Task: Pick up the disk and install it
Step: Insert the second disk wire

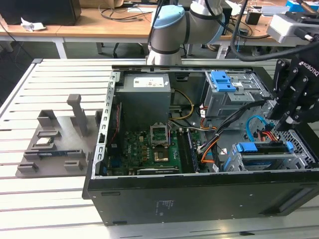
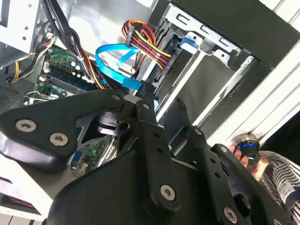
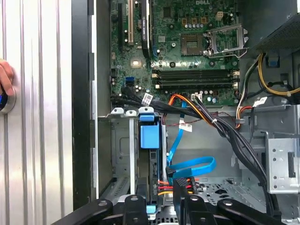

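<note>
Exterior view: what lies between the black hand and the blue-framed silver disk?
In the exterior view, a looped flat blue cable and red wires lie between hand and disk.

In the exterior view the claw point(image 1: 288, 121) runs off the right edge, but its fingertips are in view, about half open. The disk point(image 1: 264, 148) sits mostly hidden inside its cage point(image 1: 299, 158). In the first wrist view a hand point(image 3: 5, 77) is cut by the edge.
</note>
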{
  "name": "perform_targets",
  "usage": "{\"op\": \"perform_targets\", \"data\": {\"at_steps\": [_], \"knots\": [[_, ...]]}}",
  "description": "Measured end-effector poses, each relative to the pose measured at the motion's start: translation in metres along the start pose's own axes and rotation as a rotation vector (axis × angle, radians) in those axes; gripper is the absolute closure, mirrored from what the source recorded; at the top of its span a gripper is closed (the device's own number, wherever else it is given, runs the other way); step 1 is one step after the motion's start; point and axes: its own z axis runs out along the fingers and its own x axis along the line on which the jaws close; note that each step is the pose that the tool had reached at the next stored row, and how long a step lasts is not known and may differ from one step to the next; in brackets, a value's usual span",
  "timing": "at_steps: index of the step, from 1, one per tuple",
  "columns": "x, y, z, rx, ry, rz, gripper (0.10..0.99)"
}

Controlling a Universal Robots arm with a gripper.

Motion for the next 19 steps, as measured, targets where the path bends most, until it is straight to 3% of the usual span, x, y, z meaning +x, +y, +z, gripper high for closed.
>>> {"op": "perform_targets", "data": {"at_steps": [3, 8, 14, 16, 19], "knots": [[-0.0027, 0.0028, 0.0089, 0.004, 0.0024, -0.049, 0.725], [-0.0090, 0.0034, 0.0163, 0.005, 0.0029, -0.065, 0.725], [-0.0092, 0.0033, 0.0174, 0.005, 0.0031, -0.065, 0.725], [-0.0093, 0.0033, 0.0176, 0.005, 0.0032, -0.065, 0.925], [-0.0092, 0.0033, 0.0179, 0.005, 0.0030, -0.065, 0.925]]}}
